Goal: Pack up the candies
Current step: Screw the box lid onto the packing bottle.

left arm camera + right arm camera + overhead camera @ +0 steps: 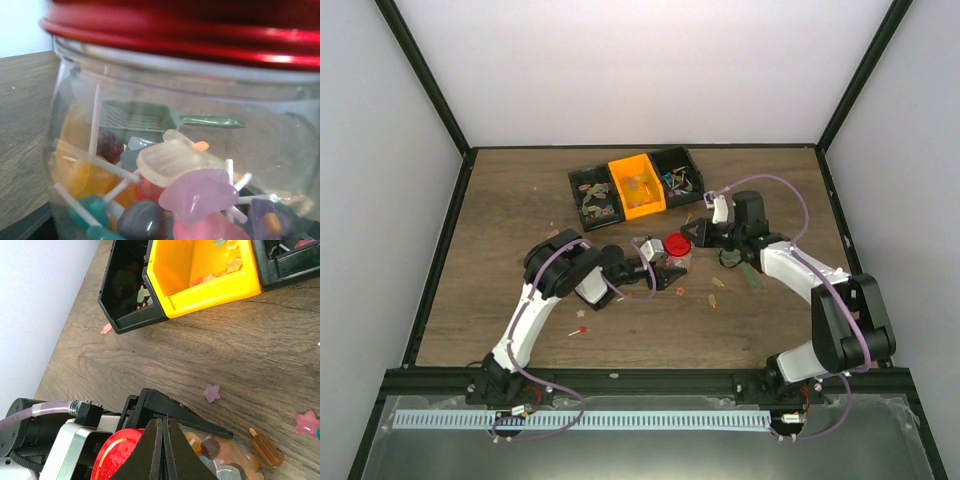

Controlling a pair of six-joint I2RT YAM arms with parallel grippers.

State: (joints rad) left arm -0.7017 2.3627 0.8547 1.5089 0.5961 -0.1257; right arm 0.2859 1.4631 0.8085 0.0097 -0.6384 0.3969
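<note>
The candies (172, 165) lay mostly in the jar (280, 145), piled in its lower half. More sat in the bins, and a few were loose on the table (225, 355), star and ice-lolly shapes among them.

Only the left wrist view showed the pile close up: translucent, gummy pieces in yellow, lilac, pink and teal, one pale ice-lolly shape, and dark glossy balls on thin white sticks. Through the clear wall it also showed the green scoop (145, 117), slotted like a sieve, lying beyond the jar. Above ran the glossy red lid (200, 35), seated on the jar's mouth. Only parts of that arm's own fingers appeared there.

The right wrist view showed one more fully. The left gripper (663, 266) was clamped on the jar, a black angular finger pressed along its side. In front of it the right gripper (163, 440) had its fingers pressed together, only a thin seam between them, over the lid's edge.

The top view placed the jar mid-table between the arms, on wood-grain board. Behind it stood the orange bin (220, 287) between two black bins (125, 295).
</note>
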